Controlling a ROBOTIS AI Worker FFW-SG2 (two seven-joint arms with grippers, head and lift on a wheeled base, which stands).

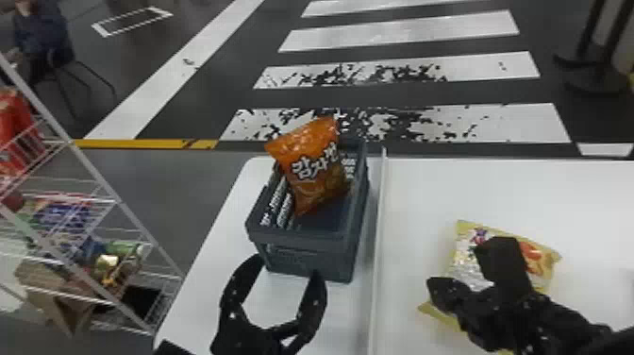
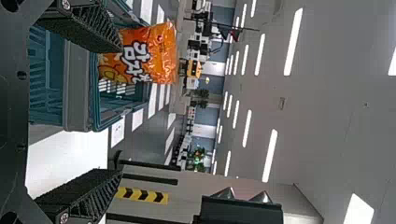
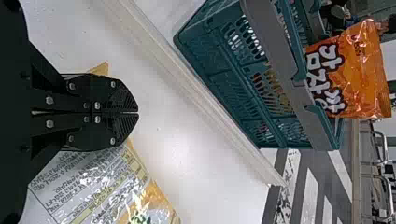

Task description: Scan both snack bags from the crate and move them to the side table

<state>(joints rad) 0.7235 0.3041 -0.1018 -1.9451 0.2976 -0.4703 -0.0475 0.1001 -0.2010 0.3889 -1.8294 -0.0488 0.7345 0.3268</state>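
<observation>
The orange snack bag (image 1: 313, 174) is held upright, slightly tilted, in the teal crate (image 1: 306, 259), before which the left gripper (image 1: 287, 271) is spread wide, while the yellow snack bag (image 1: 540, 255), laid on the white tabletop (image 1: 424, 193), is partly covered by the right gripper (image 1: 433, 284), its fingers pressed together.

Beside the crate (image 1: 306, 257), the left gripper (image 1: 287, 268) was black, with curved fingers (image 1: 313, 304) and ridged pads (image 2: 95, 191). Farther from the crate, the right gripper (image 1: 437, 286) was black too, studded with silvery screws (image 3: 49, 100).
</observation>
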